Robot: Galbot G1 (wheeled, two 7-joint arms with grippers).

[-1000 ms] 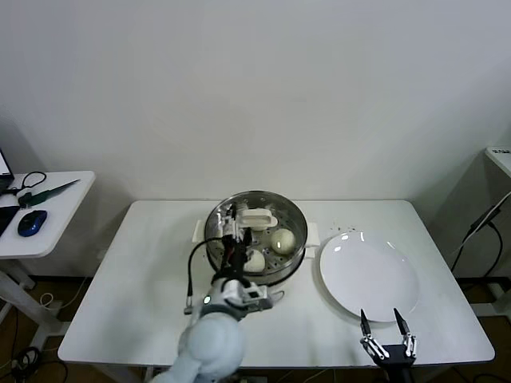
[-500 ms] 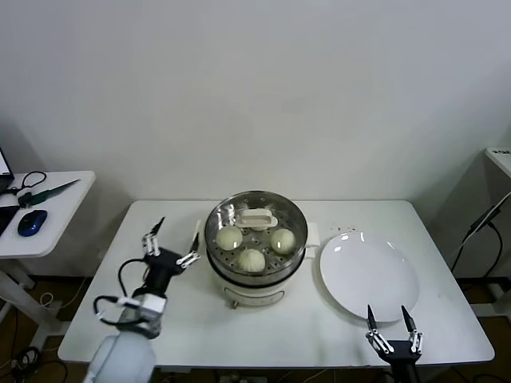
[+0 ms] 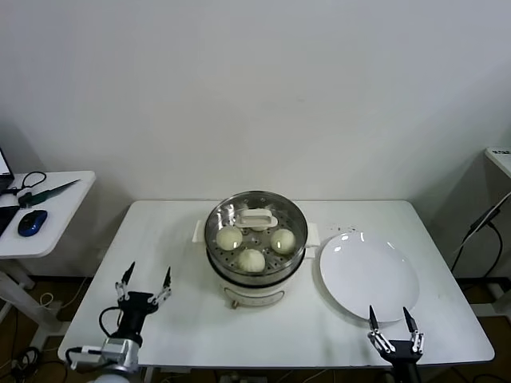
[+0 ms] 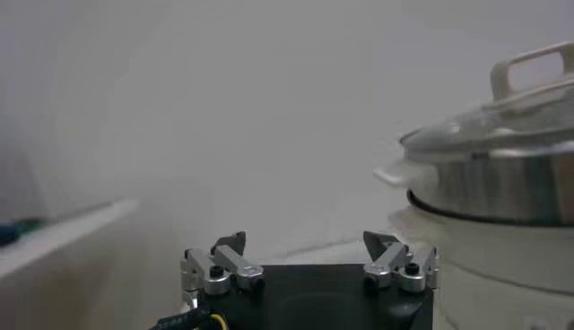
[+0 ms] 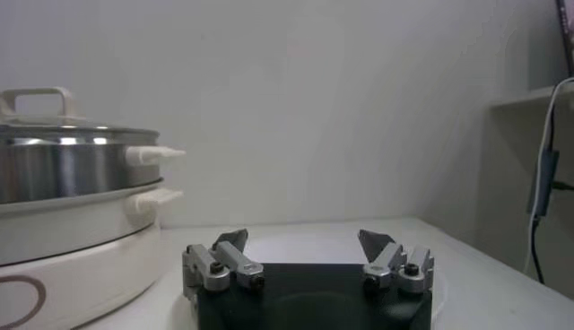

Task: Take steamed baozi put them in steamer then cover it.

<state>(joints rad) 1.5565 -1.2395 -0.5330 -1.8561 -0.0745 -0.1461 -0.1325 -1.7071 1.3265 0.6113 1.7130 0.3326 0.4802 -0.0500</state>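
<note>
Only three steamed baozi are being shown through the cover; a fourth is possibly being hidden under its handle, whose long axis is lying left-right. The steamer is being kept mid-desk, while the left gripper and right gripper are being held empty with fingers spread at the near edge.

head: high, looking down | wrists: table-level | shared: steamer

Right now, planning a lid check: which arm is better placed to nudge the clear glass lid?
Left, marginally: the left gripper, open and empty, sits closer to the clear glass lid than the right gripper beyond the round white plate.
</note>
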